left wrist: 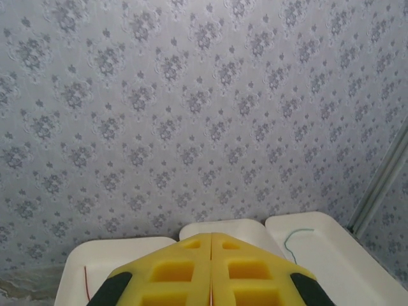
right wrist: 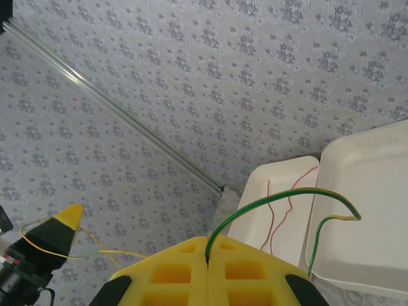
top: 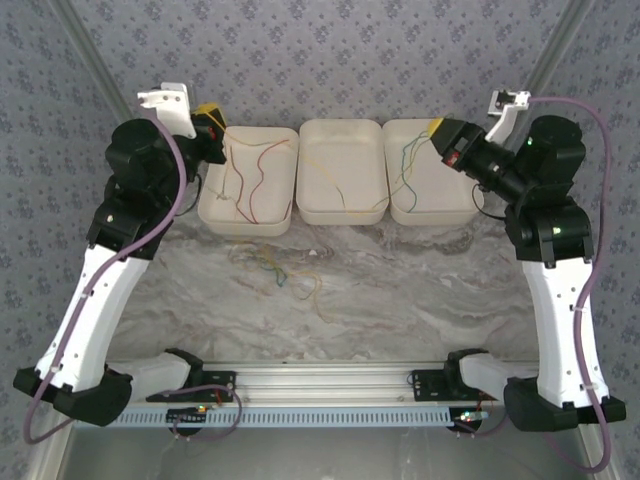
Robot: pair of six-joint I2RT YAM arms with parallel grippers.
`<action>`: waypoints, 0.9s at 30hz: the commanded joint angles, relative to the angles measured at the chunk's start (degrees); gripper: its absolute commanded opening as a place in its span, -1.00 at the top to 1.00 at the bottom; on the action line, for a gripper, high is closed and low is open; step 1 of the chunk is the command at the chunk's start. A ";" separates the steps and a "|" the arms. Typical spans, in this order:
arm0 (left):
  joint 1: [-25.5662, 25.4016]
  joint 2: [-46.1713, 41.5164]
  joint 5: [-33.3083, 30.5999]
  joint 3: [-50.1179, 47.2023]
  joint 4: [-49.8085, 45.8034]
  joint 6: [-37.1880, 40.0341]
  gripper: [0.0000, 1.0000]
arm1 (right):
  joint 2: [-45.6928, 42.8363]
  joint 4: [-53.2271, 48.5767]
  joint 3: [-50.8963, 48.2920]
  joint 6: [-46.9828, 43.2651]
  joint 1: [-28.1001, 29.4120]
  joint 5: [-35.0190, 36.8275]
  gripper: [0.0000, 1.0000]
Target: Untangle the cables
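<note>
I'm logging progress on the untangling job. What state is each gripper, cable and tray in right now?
left gripper: shut, can't tell if it holds anything.
right gripper: shut on the green cable.
cable bundle: tangled, lying on the table.
left tray: holds red cables.
middle tray: holds a yellow cable.
right tray: green cable in it.

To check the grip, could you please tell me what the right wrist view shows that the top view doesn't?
Right wrist adds: the right tool shut on a green cable, right at the fingertips. Top adds: the tangle lying on the table. Shared: that cable, the trays and red cables.
</note>
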 commanded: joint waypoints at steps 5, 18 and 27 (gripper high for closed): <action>0.12 -1.33 -0.13 0.04 -3.22 -0.72 1.00 | -1.54 2.66 -1.55 -2.95 1.41 2.04 1.00; -1.49 -1.41 0.08 0.63 -5.56 2.16 1.00 | 1.34 -0.91 3.40 -6.91 0.89 8.22 1.00; -4.74 0.72 3.09 -5.34 -5.99 -2.69 1.00 | -1.25 5.26 -25.24 -4.65 -0.73 11.52 1.00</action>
